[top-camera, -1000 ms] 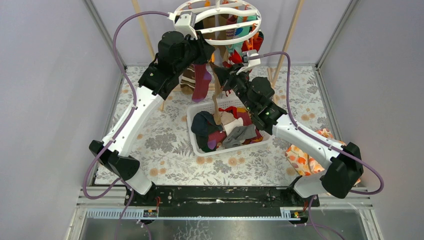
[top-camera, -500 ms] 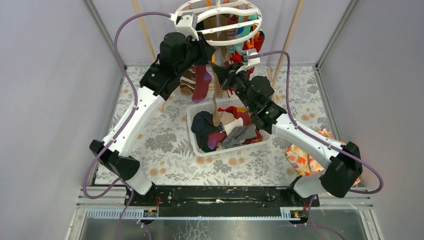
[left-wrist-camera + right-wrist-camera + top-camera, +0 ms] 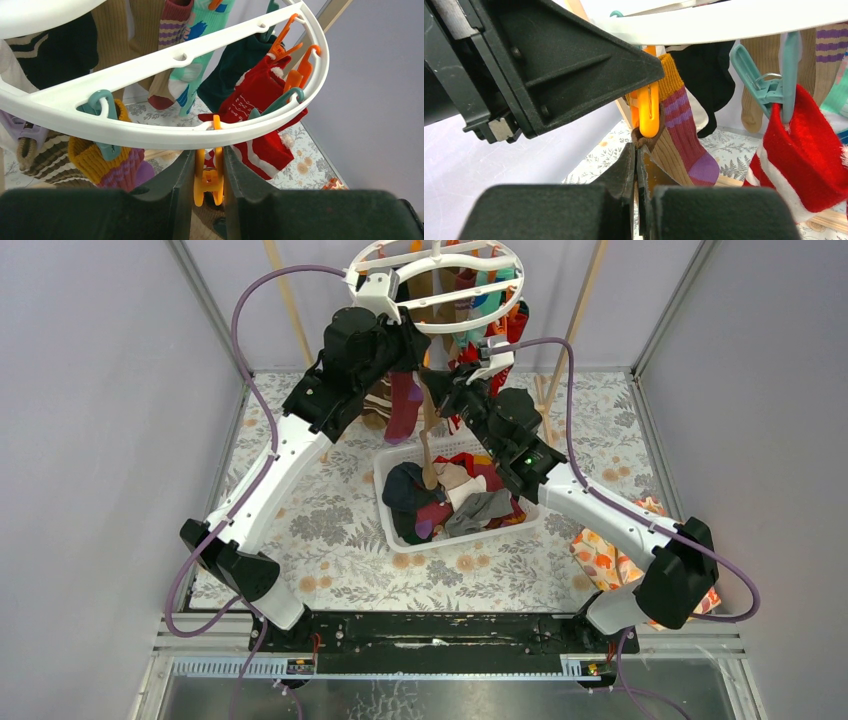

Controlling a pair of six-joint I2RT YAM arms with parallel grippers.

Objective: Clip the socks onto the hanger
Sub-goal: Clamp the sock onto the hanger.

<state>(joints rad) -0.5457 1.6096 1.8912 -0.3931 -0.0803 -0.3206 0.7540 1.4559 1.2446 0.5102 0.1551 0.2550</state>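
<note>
The white ring hanger [image 3: 436, 328] hangs at the back, with several socks clipped on it. My left gripper [image 3: 208, 165] is shut on an orange clip [image 3: 208, 179] under the ring's near rim [image 3: 165, 136]. My right gripper [image 3: 637, 152] is shut on a tan sock [image 3: 674, 150]; the sock's brown top edge sits at the orange clip's tip [image 3: 648, 117]. In the top view the tan sock [image 3: 429, 452] hangs down over the basket, with the right gripper [image 3: 432, 380] close beside the left gripper [image 3: 414, 352]. A magenta sock with a purple toe [image 3: 402, 406] hangs nearby.
A white slotted basket [image 3: 392, 532] with loose socks [image 3: 470, 502] stands mid-table below both grippers. Light wooden rack poles [image 3: 583, 300] rise behind. Red-and-white socks [image 3: 260, 100] and teal clips [image 3: 764, 85] hang on the ring. A patterned orange cloth [image 3: 605, 562] lies at the right.
Both grippers and the tan sock have hardly moved. Both stay shut.
</note>
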